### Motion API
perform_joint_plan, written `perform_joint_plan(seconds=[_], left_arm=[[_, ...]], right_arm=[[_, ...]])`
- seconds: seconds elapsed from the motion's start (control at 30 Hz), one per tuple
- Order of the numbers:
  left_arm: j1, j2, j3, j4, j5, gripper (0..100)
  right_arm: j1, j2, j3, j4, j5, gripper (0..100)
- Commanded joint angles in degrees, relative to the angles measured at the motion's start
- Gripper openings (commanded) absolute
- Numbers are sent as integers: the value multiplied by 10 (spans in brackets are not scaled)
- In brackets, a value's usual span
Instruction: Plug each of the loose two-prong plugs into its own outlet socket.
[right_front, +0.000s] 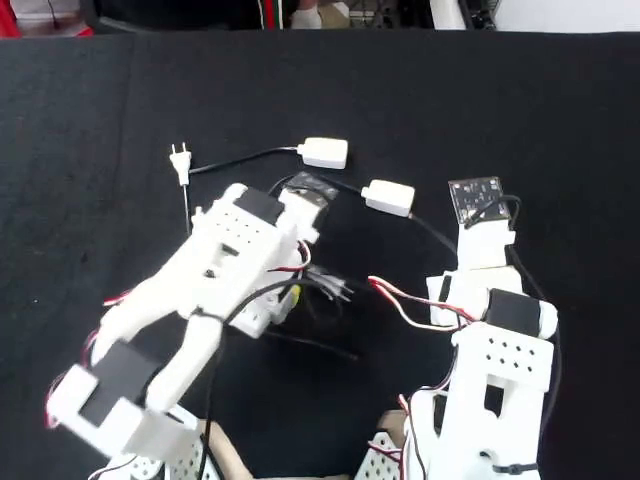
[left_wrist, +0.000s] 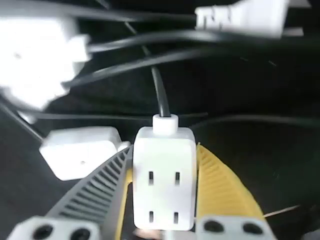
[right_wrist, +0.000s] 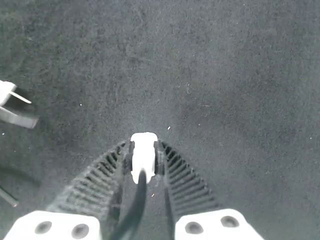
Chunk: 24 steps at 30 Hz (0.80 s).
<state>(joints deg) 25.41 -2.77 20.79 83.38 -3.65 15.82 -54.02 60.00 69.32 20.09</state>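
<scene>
While the left gripper (left_wrist: 162, 150) is clamped on a white outlet socket (left_wrist: 162, 190) near the table's (right_front: 560, 120) middle, the right gripper (right_wrist: 144, 147) is pinched tight on a small white plug (right_wrist: 144, 162) further toward the right edge, and another loose plug (right_front: 180, 160) lies toward the far-left corner

No text, number or sign can be read. The outlet block (left_wrist: 164, 175) has a plain white face with slots and no lettering. The small board (right_front: 476, 197), off to the side of the outlet block in the high view, carries marks too small to make out.
</scene>
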Motion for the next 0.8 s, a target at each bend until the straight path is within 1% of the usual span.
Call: perform_joint_plan(seconds=[0.0,0.07,0.17,0.23,0.3,0.37,0.43,0.57,0.6,0.67,0.77], left_arm=[[-3,-151,-24,4,-149,29],[-3,-228,-22,6,-182,29],[-3,-332,-5,0,-207,29],[-3,-389,21,-18,-225,29],[-8,-431,55,-56,-220,29],[-9,-457,100,-103,-188,29],[-7,-471,149,-168,-133,29],[-8,-471,238,-329,38,30],[-7,-468,258,-364,70,30],[0,-456,299,-419,113,33],[34,-429,337,-446,125,78]], right_arm=[[5,-12,-3,-3,-4,11],[5,-12,-3,-3,-4,11],[5,-12,-3,-3,-4,11],[5,-12,-3,-3,-4,11],[5,-12,-3,-3,-4,11],[5,-12,-3,-3,-4,11],[5,-12,-3,-3,-4,11],[5,-11,-3,-3,-4,11],[5,-11,-3,-3,-4,11],[5,-11,-3,-3,-4,11],[5,-11,-3,-3,-4,11]])
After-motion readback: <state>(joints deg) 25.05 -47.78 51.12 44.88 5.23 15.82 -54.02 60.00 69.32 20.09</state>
